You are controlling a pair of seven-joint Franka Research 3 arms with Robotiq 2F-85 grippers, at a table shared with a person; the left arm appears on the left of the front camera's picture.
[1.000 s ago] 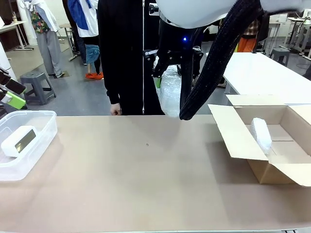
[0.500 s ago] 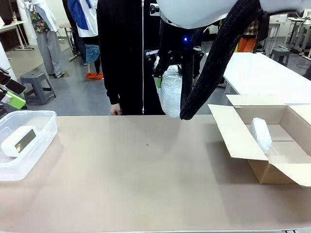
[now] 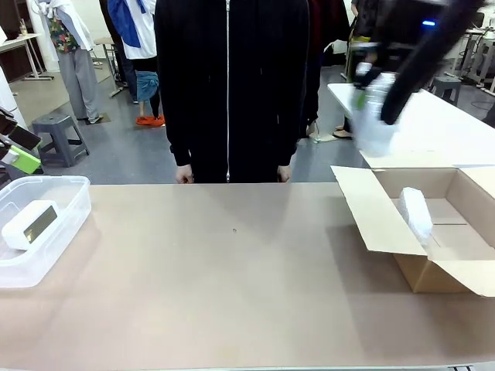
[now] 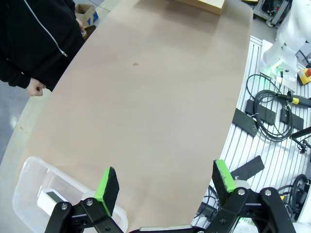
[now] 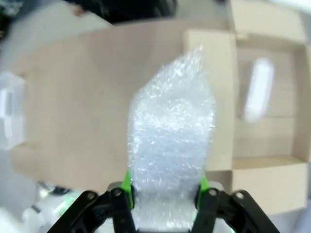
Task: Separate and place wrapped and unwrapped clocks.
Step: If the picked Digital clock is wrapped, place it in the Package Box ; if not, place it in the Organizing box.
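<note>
Since a second ago our right end effector point(image 5: 165, 191) has swung from mid-tabletop toward the cardboard box point(image 3: 464, 267) at the right edge, clamped on the second wrapped clock point(image 5: 170, 160); one bundle point(image 3: 415, 212) lies boxed, the bare clock point(image 3: 29, 224) sits binned, left end effector point(image 4: 165, 187) wide open, empty.

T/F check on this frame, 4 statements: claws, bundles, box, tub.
1. The right claw grips a bubble-wrapped bundle. True.
2. The cardboard box has nothing in it. False: a second wrapped bundle lies inside.
3. The bare clock sits in the clear plastic tub. True.
4. The left claw holds the bare clock. False: it is open, holding nothing, above the table.
</note>
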